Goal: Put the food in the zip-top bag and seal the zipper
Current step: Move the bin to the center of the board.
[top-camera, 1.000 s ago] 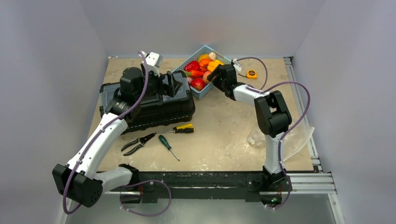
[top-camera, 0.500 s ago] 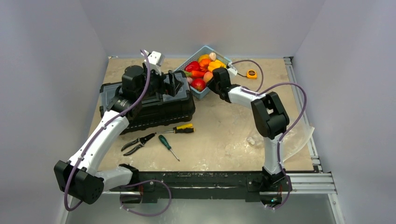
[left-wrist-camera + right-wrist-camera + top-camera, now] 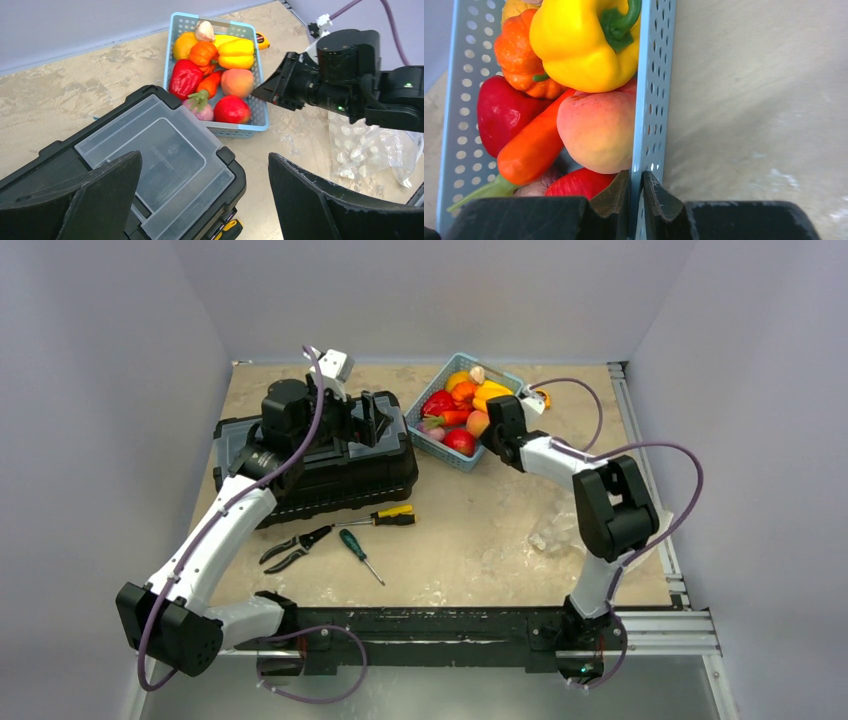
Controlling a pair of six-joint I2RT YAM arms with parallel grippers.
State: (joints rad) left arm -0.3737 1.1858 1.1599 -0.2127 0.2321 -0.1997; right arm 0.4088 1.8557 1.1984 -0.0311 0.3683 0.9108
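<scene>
The food (image 3: 460,405) fills a light blue basket (image 3: 435,445) at the back: yellow pepper (image 3: 579,45), peach (image 3: 599,130), carrot (image 3: 531,147), red pepper (image 3: 499,112), red apple (image 3: 232,110). My right gripper (image 3: 636,175) is shut on the basket's right wall (image 3: 651,75), one finger inside by the peach and one outside. The zip-top bag (image 3: 370,150) lies crumpled on the table at the right, partly under the right arm (image 3: 600,500); I cannot make out its zipper. My left gripper (image 3: 204,157) hangs open over the black toolbox (image 3: 330,465), holding nothing.
The toolbox has a clear lid (image 3: 155,165) and stands just left of the basket. In front of it lie pliers (image 3: 290,548) and three screwdrivers (image 3: 360,555) (image 3: 392,517). A yellow tape measure (image 3: 261,38) sits to the right of the basket.
The right gripper has closed on the basket's wall, and the basket with the food has slid to the right. The left arm has barely moved.
</scene>
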